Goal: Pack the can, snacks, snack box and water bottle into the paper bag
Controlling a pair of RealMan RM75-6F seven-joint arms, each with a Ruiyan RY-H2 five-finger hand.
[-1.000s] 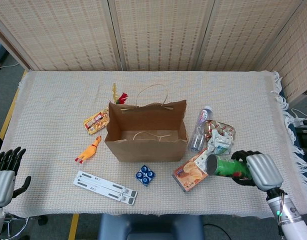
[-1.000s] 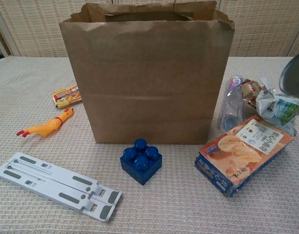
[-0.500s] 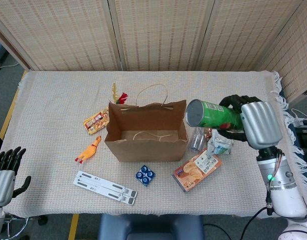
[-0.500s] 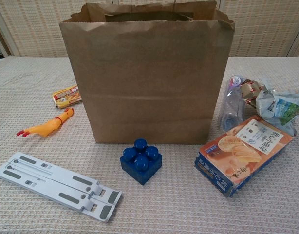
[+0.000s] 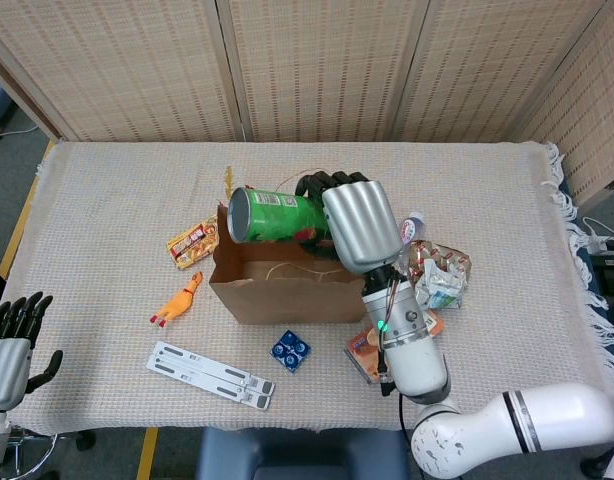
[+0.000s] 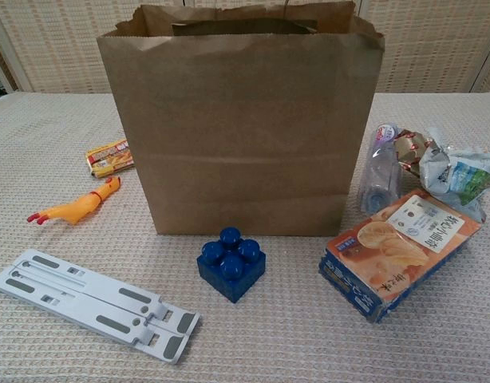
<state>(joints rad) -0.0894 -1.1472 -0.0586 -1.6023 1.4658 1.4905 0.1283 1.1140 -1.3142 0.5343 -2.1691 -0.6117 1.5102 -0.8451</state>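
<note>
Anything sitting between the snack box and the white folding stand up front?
Yes: the blue toy brick sits between the snack box and the white folding stand, seen most plainly in the chest view.

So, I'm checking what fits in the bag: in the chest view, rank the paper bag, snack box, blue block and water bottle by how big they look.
1. paper bag
2. snack box
3. and 4. water bottle and blue block look alike; the block lies nearer the camera, so I can't rank them.

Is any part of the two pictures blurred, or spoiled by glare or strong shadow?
Head view: even light, soft shadows, the right hand and can sharp. Chest view: the paper bag sharp and shadowless; no glare in either.
</note>
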